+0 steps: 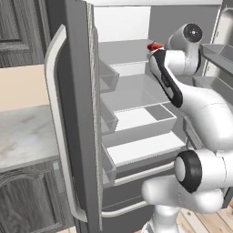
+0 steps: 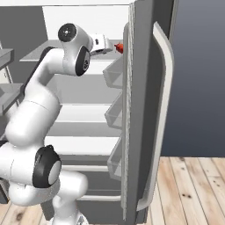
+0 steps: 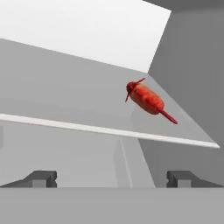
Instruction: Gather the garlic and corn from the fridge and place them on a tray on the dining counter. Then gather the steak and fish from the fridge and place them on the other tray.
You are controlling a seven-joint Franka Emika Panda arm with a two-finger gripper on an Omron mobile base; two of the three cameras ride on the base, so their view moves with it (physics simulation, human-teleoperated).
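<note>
Red fish (image 3: 146, 99) lies on the fridge (image 1: 79, 113) shelf (image 3: 105, 129); your claw (image 3: 112, 178) is wide apart, empty, ready to reach it.

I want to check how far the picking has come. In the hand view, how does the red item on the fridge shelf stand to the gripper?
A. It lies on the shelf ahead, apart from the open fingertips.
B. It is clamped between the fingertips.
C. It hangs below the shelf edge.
A: the red item lies on the fridge shelf beyond its pale front edge, and the gripper stands wide open with nothing between its tips.
</note>
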